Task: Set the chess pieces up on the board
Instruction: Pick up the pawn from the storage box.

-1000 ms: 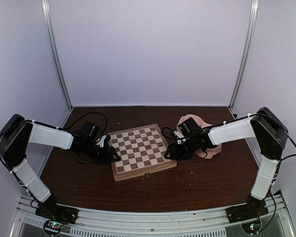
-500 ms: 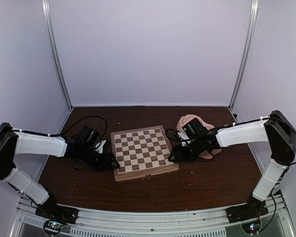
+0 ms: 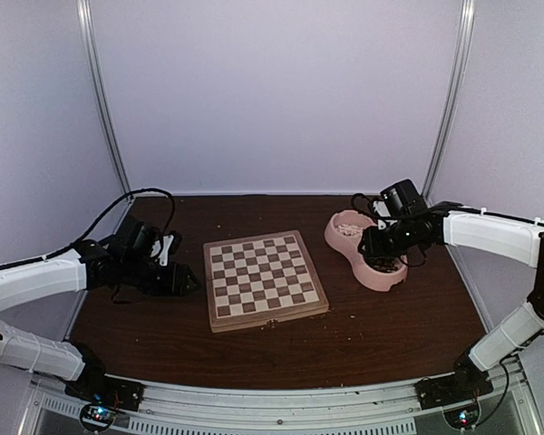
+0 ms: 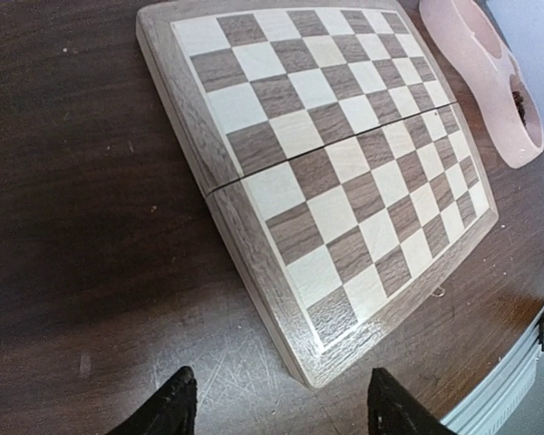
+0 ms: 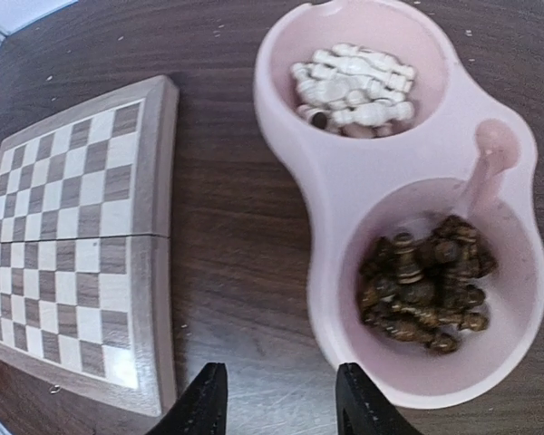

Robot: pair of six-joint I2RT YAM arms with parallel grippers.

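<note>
**Top view.** The board point(image 3: 265, 279) lies flat at the centre of the table point(image 3: 363, 335), with no pieces on its squares. A pink double bowl point(image 3: 335, 237) sits just beside the board's right edge, not touching it. White pieces point(image 3: 347, 227) fill the far compartment. The dark pieces point(image 3: 387, 267) are in the near compartment, partly hidden by the arm. The left gripper point(image 3: 186, 283) is low over the table, left of the board and near its left edge. The right gripper point(image 3: 370, 246) hangs above the bowl.

**Left wrist view.** The left gripper point(image 4: 276, 412) has its jaws apart with nothing between them. It is aimed at the near left corner of the board point(image 4: 344, 172). A seam runs across the board's middle, approx. halving it. Part of the bowl point(image 4: 476, 63) shows at top right.

**Right wrist view.** The right gripper point(image 5: 279, 399) has its jaws apart and holds nothing. It is at the bowl, to the right of the board point(image 5: 72, 245). All visible pieces are in the bowl's 2 compartments. The white pieces point(image 5: 354, 86) are piled in 1 and the dark pieces point(image 5: 426, 285) in the other. Most pieces lie on their sides, so an exact count can't be made.
</note>
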